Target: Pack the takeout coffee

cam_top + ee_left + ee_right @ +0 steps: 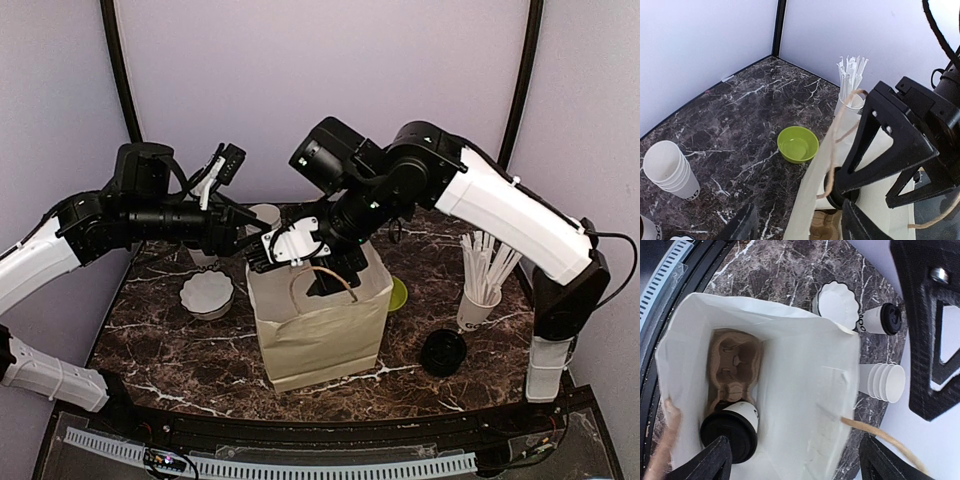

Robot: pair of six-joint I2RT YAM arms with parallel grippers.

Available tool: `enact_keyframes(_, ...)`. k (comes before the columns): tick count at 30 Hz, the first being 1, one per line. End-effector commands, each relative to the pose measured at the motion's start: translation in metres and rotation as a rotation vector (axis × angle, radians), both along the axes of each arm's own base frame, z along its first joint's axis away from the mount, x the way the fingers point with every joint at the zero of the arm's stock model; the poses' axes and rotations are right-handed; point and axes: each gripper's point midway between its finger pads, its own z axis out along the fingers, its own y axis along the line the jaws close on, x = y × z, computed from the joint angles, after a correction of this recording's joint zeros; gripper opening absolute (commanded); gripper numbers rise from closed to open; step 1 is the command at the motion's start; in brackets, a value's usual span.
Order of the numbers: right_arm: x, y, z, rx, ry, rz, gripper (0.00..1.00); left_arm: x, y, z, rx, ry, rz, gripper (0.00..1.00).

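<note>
While the one brown paper bag (790, 365) stands open, two white paper takeaway cups with black lids (732, 427) are counted: one is seated in the single brown cardboard carrier (735, 355) inside the bag, and the other cup (879, 320) is placed outside on the dark marble table (785, 270). The fingers of the left gripper (797, 222) and the right gripper (797, 460) are spread wide, and nothing is held.

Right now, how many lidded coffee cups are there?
2. One cup sits in the cardboard tray inside the paper bag; the other cup is on the table outside it, by stacked empty cups. More may be hidden.
</note>
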Motion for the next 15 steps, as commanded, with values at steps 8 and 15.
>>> enact_keyframes(8, 0.025, -0.024, 0.074, 0.152, -0.115, -0.025, 0.91, -0.010, -0.014, 0.010, -0.003, -0.034, -0.119, 0.70)
enact_keyframes(15, 0.026, -0.050, 0.104, 0.217, -0.126, -0.058, 0.92, -0.004, -0.039, 0.002, -0.028, -0.013, -0.192, 0.72)
